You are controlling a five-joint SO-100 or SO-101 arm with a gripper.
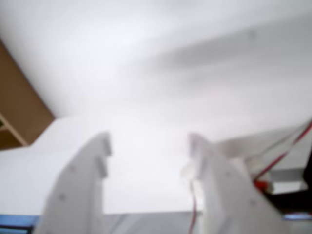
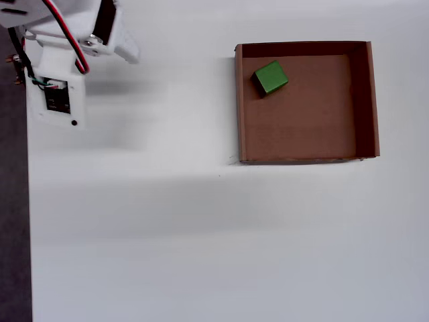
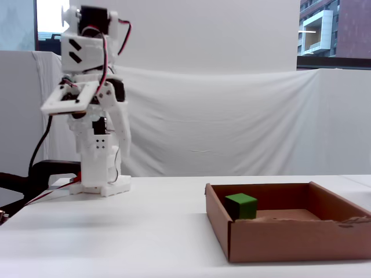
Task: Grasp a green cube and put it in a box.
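The green cube [image 2: 270,77] lies on the floor of the brown cardboard box [image 2: 239,107], in its far left corner as the overhead view shows it. The fixed view has the cube [image 3: 241,205] sitting behind the box's front wall [image 3: 290,240]. My gripper [image 1: 150,141] is open, with only bare white table between its white fingers [image 1: 92,165]. It is folded back near the arm's base, well left of the box [image 1: 19,112], and points down in the fixed view [image 3: 124,153]. In the overhead view the gripper [image 2: 127,52] shows only partly.
The arm's white base [image 2: 57,94] stands at the table's far left corner, with red wires on it. The table's left edge runs along a dark strip [image 2: 13,201]. A white cloth backdrop [image 3: 232,116] hangs behind the table.
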